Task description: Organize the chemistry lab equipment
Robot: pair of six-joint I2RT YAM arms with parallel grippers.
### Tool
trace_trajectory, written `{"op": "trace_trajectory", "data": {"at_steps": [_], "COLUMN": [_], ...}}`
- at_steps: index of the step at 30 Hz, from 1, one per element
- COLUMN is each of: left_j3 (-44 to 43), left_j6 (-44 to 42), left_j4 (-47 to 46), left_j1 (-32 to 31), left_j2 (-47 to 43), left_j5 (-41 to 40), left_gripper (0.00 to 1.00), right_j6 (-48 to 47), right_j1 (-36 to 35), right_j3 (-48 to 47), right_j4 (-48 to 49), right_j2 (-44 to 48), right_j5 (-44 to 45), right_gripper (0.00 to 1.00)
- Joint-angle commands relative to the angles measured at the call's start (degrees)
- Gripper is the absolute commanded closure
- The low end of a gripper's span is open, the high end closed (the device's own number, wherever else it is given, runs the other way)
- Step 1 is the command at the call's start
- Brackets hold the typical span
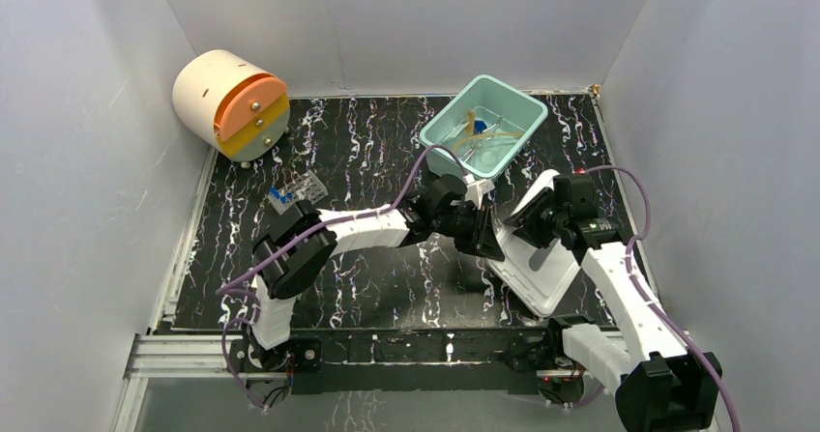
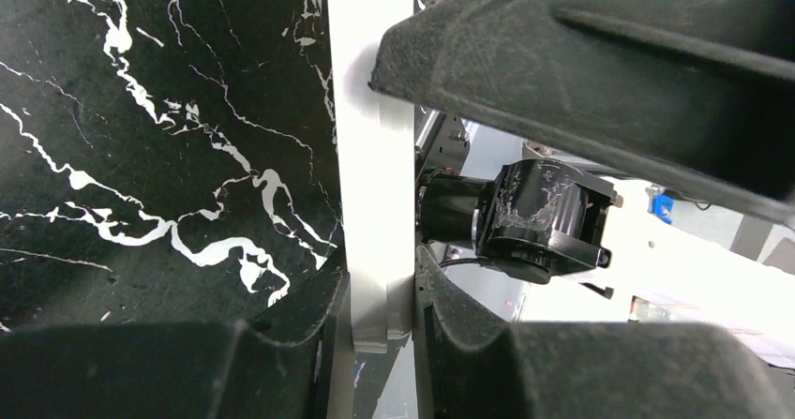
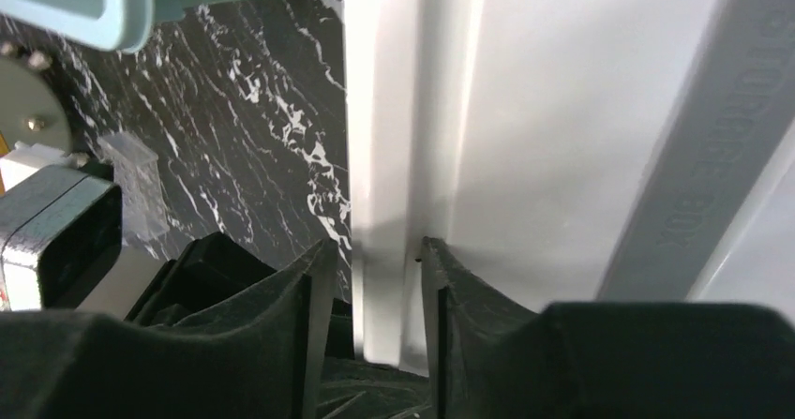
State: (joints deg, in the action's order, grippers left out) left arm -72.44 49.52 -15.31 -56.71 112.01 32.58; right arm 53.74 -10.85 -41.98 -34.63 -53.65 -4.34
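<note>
The flat white lid [image 1: 541, 275] lies tilted at the right, one edge raised between both grippers. My left gripper [image 1: 490, 233] is shut on the lid's rim [image 2: 375, 157], both pads pressed against it [image 2: 382, 292]. My right gripper [image 1: 518, 223] straddles the same rim [image 3: 384, 157], open [image 3: 380, 278]: its right pad touches and its left stands off by a gap. The teal tub [image 1: 503, 159] holds a tan rubber tube [image 1: 483, 136] and a blue-tipped item [image 1: 481, 124]. A clear rack [image 1: 306, 187] with blue clamps [image 1: 280, 197] lies at the left.
A cream drum with an orange and yellow face [image 1: 230, 103] lies at the back left corner. Grey walls close in the black marbled table [image 1: 387, 277] on three sides. In the left wrist view the right arm's black wrist [image 2: 544, 217] sits close beyond the lid.
</note>
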Motion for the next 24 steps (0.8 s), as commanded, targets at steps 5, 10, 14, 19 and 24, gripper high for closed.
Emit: {"op": "trace_trajectory", "data": {"at_steps": [5, 10, 14, 19, 24], "left_j3": [-4.5, -3.5, -4.6, -6.9, -9.2], "left_j6": [-6.7, -7.5, -7.0, -1.7, 1.0], "left_j4": [7.5, 6.1, 8.0, 5.1, 5.7], "left_j1": [2.7, 4.7, 6.6, 12.4, 18.1], "left_j2": [-7.5, -15.0, -19.3, -21.8, -23.7], "left_j5": [-2.1, -1.8, -1.5, 6.2, 9.6], "left_gripper": [1.00, 1.00, 1.00, 1.00, 1.00], "right_j6": [-8.8, -11.6, -12.6, -13.9, -13.3], "right_j1": [-0.1, 0.0, -0.1, -0.1, -0.1], "right_j3": [-13.7, -23.0, -30.2, -36.1, -40.4], "right_j4": [-6.3, -9.6, -9.3, -8.6, -6.6], "right_j2": [-3.4, -4.8, -5.0, -6.3, -6.4], "right_j5": [2.7, 5.5, 4.7, 2.0, -0.6], "right_gripper": [0.38, 0.34, 0.32, 0.32, 0.32]}}
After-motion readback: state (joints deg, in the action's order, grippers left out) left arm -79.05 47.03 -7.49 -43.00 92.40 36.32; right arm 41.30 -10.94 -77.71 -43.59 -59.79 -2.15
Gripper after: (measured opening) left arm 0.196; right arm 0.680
